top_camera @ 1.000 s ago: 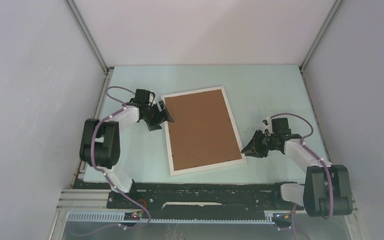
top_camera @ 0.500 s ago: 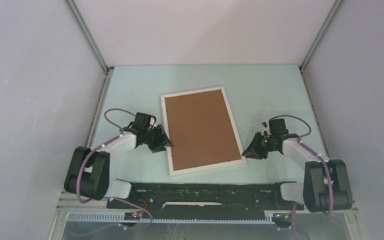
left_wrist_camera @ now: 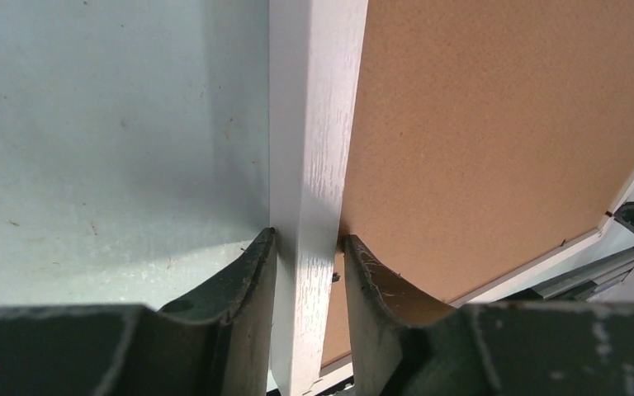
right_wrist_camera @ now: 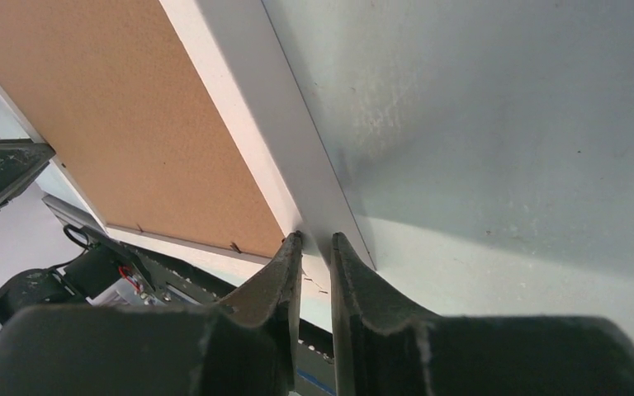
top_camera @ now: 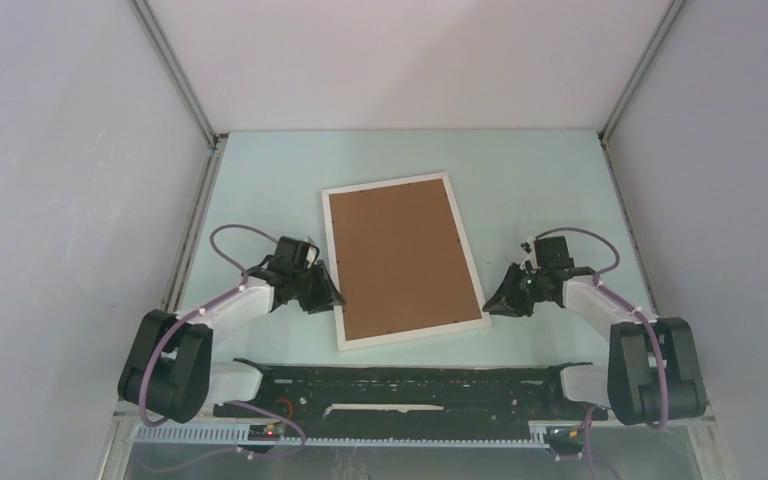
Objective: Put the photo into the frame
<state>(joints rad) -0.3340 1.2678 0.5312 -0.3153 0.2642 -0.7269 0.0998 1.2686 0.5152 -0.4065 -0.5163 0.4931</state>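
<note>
The frame (top_camera: pixel 467 250) lies back upward with the board (top_camera: pixel 400 260) seated in it. The step in hand is judged to be a two-sided grasp ahead of lifting or turning it. The left pincer (left_wrist_camera: pixel 307 247) is pinched on the left rail, one finger at each side, near the near corner. The right pincer (right_wrist_camera: pixel 309 247) is nearly pressed together at the right rail's outer edge, by the other near corner; whether that rail is truly gripped cannot be told. The frame thus lies between the two pincers, stretching away ahead of both. The photo is nowhere seen and may be hidden under the board. Next, firm holds and matched motion of both arms would be called for, lest the frame twist or slip.
</note>
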